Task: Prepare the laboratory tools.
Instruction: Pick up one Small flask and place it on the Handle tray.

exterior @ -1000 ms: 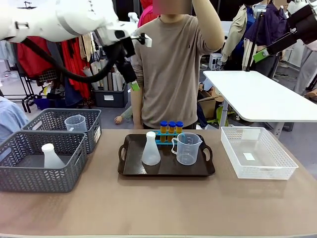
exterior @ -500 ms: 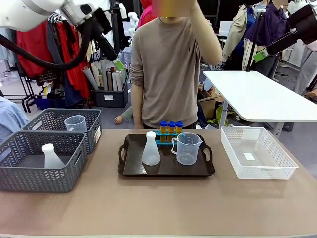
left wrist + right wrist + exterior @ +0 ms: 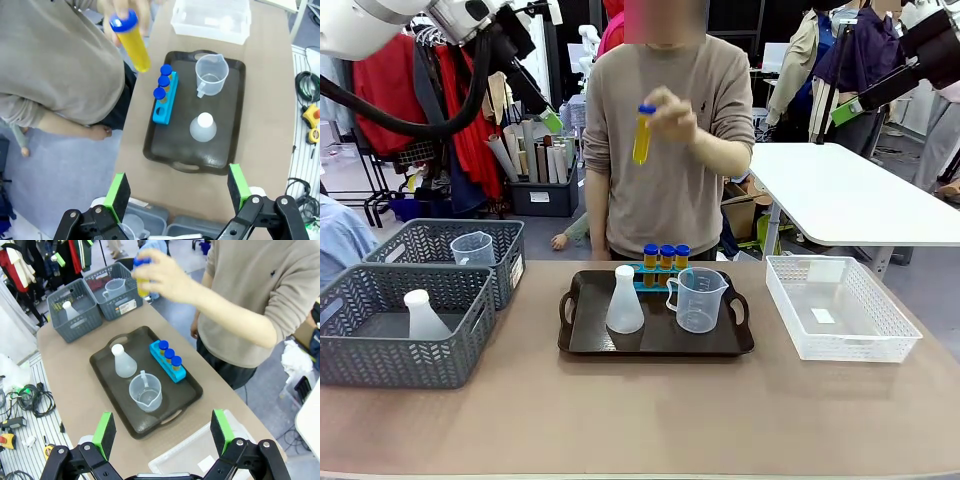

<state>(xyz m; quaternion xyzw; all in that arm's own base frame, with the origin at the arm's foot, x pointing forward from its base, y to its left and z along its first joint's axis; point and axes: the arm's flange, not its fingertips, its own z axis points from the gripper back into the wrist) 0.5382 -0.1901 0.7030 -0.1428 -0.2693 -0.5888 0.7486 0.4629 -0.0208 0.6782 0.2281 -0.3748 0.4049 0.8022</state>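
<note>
Brown tabletop [image 3: 640, 400] carries a tray [image 3: 582, 340] with rack [image 3: 650, 282], flask [image 3: 625, 302] and beaker [image 3: 699, 299]. At twelve o'clock, the person's hand [image 3: 675, 118] lifts the fourth tube [image 3: 643, 134]; it likely needs the rack's spare hole. Left gripper [image 3: 177, 192] and right gripper [image 3: 162, 434] hover with fingers released.

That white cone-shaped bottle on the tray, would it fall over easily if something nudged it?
Probably not. The conical flask has a wide base and narrow neck, so it likely resists tipping. It looks like empty plastic, so probably light; a nudge might slide it across the tray instead.
</note>
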